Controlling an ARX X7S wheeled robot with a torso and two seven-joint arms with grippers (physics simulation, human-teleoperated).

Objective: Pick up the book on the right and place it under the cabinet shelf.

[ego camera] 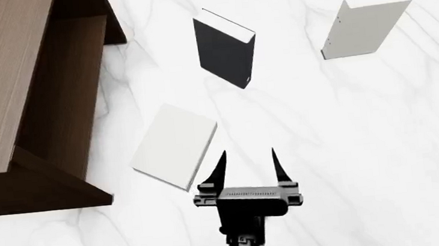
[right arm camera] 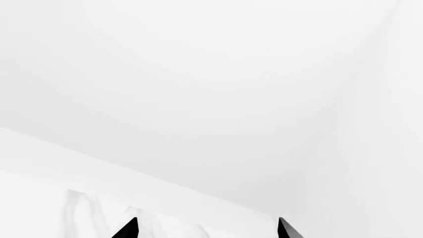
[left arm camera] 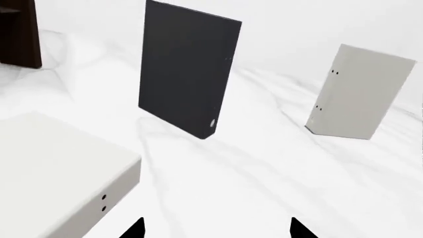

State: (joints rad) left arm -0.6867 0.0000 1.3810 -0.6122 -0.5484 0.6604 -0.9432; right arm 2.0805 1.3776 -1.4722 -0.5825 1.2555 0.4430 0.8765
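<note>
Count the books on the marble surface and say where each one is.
3: a flat pale book beside the cabinet, a black book standing mid-table, the off-white book standing far right.

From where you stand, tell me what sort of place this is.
Probably a simulated tabletop workspace: a white marble surface, a dark wood cabinet, and three books laid out, including a black book.

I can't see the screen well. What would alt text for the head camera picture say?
An open black gripper hovers over a white marble table, just right of a pale book lying flat. Farther back a black book and an off-white book stand upright, and a dark brown cabinet fills the left side.
</note>
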